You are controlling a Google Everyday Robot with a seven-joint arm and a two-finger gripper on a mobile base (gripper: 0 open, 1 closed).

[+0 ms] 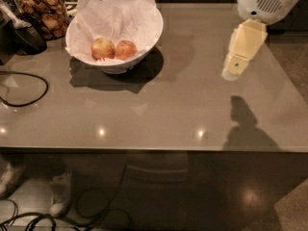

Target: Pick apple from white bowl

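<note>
The white bowl [144,47] stands at the back left of the table, lined with crumpled white paper. Two apples lie side by side in it. The apple [126,49], evenly reddish-orange, is the right one. A paler yellowish apple with a red blush [103,48] lies to its left. My gripper [234,70] hangs from the white arm at the upper right, above the table's right part and well to the right of the bowl. It holds nothing that I can see.
A glass jar of brown snacks [42,11] stands behind the bowl at the far left. A dark object [26,37] and a black cable loop [29,93] lie at the left edge. The table's front edge [154,150] runs across the lower middle.
</note>
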